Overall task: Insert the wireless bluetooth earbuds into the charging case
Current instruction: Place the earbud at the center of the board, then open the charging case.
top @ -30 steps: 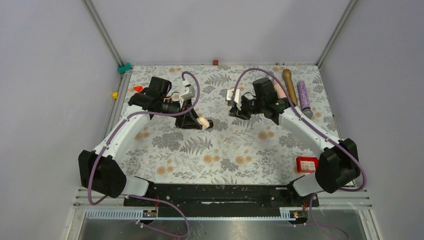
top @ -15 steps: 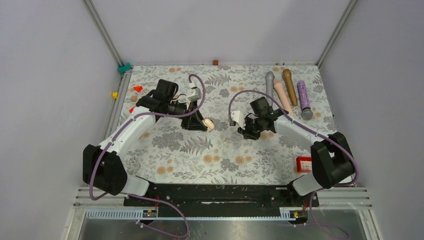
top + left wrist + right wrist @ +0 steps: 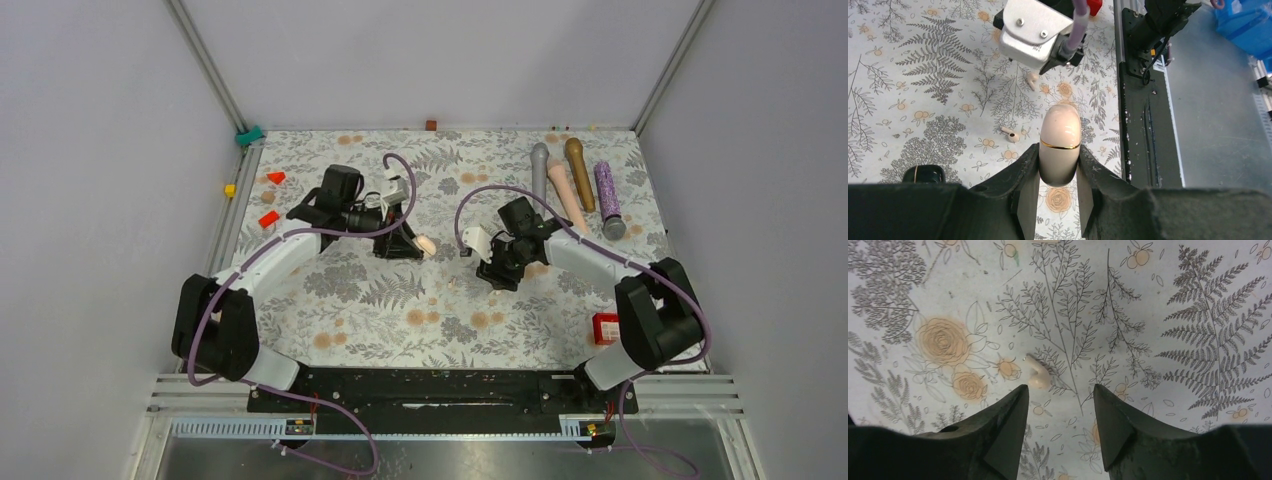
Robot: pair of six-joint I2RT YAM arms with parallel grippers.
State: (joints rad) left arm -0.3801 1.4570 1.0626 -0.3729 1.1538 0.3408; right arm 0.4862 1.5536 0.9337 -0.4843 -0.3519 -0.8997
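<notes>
Left wrist: charging case [image 3: 1060,131] juts lengthwise from the left tool [image 3: 1059,152].

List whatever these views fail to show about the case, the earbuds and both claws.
- Left wrist view: the charging case looks shut at its gold seam, hiding its hollow; the left claw covers its lower end.
- Right wrist view: the earbud shows little detail; left or right bud cannot be told.
- Top view: the earbuds are too small to pick out; the tips of the right claw are hidden under its own body.
</notes>
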